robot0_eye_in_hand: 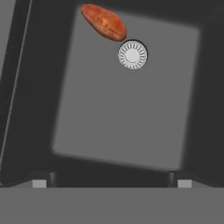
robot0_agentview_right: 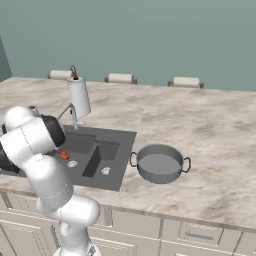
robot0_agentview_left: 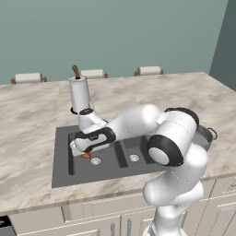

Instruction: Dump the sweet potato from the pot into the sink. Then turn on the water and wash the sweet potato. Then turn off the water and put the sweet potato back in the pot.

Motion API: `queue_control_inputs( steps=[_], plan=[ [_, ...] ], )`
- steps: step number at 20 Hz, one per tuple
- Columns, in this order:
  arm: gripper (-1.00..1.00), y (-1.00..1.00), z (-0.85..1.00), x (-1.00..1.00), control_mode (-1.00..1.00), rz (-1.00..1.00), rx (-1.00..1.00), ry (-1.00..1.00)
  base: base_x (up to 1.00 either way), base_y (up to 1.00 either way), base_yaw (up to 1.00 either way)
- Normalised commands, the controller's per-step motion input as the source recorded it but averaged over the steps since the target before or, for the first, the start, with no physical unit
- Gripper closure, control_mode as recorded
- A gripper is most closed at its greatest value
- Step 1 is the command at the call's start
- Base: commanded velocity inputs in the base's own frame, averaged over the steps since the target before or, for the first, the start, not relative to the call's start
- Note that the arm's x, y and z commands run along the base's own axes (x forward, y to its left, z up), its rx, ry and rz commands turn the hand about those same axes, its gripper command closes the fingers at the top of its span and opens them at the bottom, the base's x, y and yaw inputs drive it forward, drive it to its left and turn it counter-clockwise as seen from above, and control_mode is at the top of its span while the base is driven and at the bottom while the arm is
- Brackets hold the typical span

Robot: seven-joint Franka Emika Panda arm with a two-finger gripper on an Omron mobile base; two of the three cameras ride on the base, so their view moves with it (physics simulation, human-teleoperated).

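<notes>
Down in the sink's point(robot0_agentview_left: 62, 159) larger left basin the sweet potato point(robot0_eye_in_hand: 104, 21) lies loose on the floor, just beside the round drain point(robot0_eye_in_hand: 132, 54), w/ the gripper point(robot0_eye_in_hand: 111, 183) spread wide above it, holding nothing; the pot point(robot0_agentview_right: 160, 163) sits empty on the counter point(robot0_agentview_right: 215, 145) right of the sink. Judging the step as the pickup for return to pot: center the tips over the potato's thick middle, rotate so fingers close across its short axis, not lengthwise, then descend straight, avoiding the basin wall and faucet point(robot0_agentview_right: 69, 111).
</notes>
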Motion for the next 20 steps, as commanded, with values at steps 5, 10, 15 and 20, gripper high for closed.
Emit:
queue_control_inputs(
  steps=[5, 10, 15, 20],
  plan=[
    [-1.0, 0.0, -0.24, 0.31, -1.0, 0.0, -0.06, 0.0, 0.0, 0.0, 0.0],
    [-1.0, 0.0, -0.21, 0.27, -1.0, 0.0, -0.03, 0.0, 0.0, 0.0, 0.0],
    [-1.0, 0.0, -0.3, 0.04, -1.0, 0.0, -0.01, 0.0, 0.0, 0.0, 0.0],
    [-1.0, 0.0, -0.33, 0.16, -1.0, 0.0, 0.0, 0.0, 0.0, 0.0, 0.0]
  ],
)
